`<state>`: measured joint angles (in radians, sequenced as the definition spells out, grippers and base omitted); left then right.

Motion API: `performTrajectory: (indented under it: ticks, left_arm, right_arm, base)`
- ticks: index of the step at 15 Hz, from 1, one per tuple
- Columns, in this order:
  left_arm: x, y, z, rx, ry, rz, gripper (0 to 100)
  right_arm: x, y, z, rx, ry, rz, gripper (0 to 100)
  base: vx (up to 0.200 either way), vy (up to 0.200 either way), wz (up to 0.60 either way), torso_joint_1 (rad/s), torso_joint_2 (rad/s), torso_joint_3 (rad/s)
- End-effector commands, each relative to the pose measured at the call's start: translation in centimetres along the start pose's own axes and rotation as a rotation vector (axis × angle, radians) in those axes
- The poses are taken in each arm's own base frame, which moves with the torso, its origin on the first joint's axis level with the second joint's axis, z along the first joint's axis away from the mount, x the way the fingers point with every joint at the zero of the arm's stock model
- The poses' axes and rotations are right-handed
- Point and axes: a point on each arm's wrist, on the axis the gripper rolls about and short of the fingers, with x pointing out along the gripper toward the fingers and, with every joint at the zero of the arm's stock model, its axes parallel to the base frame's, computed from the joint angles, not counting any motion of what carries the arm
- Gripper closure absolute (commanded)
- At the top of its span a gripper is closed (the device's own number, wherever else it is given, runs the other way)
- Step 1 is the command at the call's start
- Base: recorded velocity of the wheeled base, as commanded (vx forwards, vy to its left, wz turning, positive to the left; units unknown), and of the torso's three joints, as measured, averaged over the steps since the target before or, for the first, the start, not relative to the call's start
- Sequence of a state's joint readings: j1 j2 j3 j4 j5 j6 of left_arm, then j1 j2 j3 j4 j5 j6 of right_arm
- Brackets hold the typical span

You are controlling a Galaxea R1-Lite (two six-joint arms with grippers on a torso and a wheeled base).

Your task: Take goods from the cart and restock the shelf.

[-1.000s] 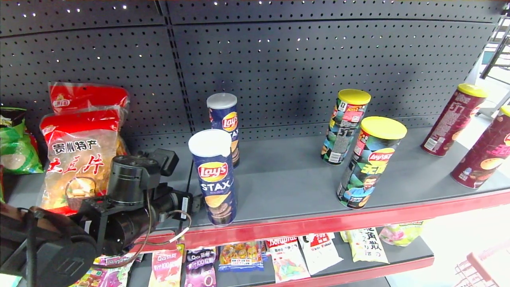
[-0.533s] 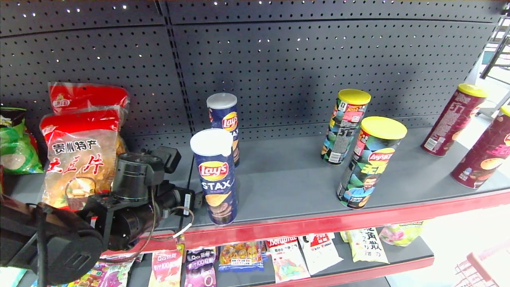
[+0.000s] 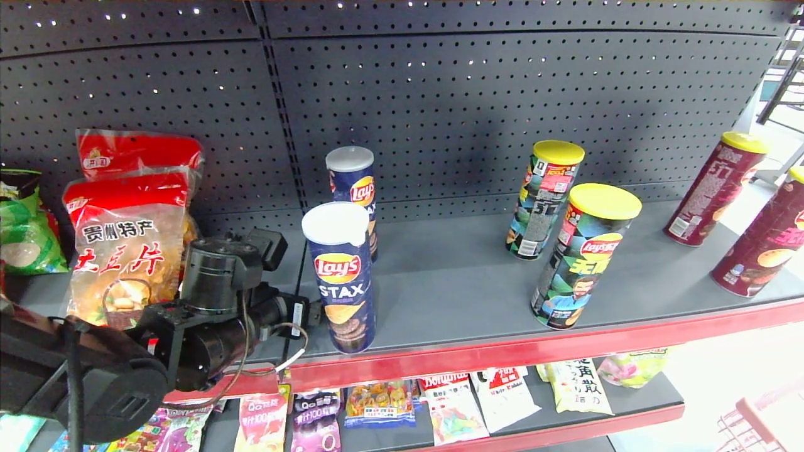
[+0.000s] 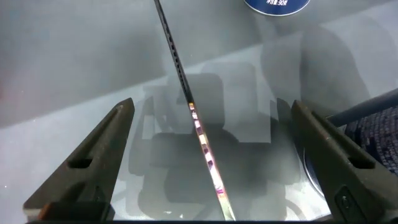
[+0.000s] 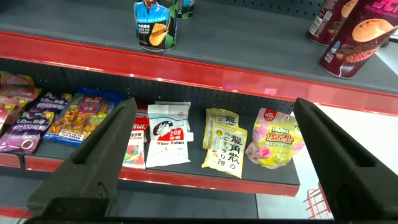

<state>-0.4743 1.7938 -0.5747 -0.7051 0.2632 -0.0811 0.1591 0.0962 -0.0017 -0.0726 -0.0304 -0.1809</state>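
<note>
A tall blue chip can with a white lid (image 3: 342, 282) stands near the front edge of the grey shelf (image 3: 465, 282). A second blue can (image 3: 352, 182) stands behind it. My left arm (image 3: 213, 307) reaches onto the shelf just left of the front can. The left gripper (image 4: 211, 109) is open over the bare shelf and holds nothing. The front can's side (image 4: 379, 134) lies just outside one finger. My right gripper (image 5: 214, 106) is open and empty, below and in front of the shelf, facing the lower shelf of snack packs (image 5: 168, 134).
Red snack bags (image 3: 125, 238) and a green bag (image 3: 25, 232) crowd the shelf's left end. Two yellow-lidded cans (image 3: 581, 251) stand right of centre and two maroon cans (image 3: 741, 213) at the far right. A wide bare stretch lies between the blue and yellow-lidded cans.
My left arm has crept slightly right and farther onto the shelf. The front blue can has shifted a little to the right.
</note>
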Motion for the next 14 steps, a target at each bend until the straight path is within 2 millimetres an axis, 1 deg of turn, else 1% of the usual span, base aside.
performTrajectory:
  ticks: [1, 11, 14]
  left_arm:
    - [0.14, -0.04, 0.16, -0.002, -0.005, 0.001, 0]
    - [0.2, -0.23, 0.06, 0.0, -0.011, -0.004, 0]
    - [-0.62, 0.26, -0.74, 0.001, 0.005, 0.014, 0]
  right_arm:
    - [0.02, 0.0, 0.01, 0.0, 0.001, 0.0, 0]
    - [0.02, 0.0, -0.01, 0.0, 0.003, 0.001, 0]
    - [0.02, -0.01, 0.01, 0.0, 0.001, -0.001, 0]
  base:
    - [0.0, 0.0, 0.0, 0.0, 0.0, 0.0]
    - [0.0, 0.0, 0.0, 0.0, 0.0, 0.0]
    - [0.0, 0.0, 0.0, 0.0, 0.0, 0.0]
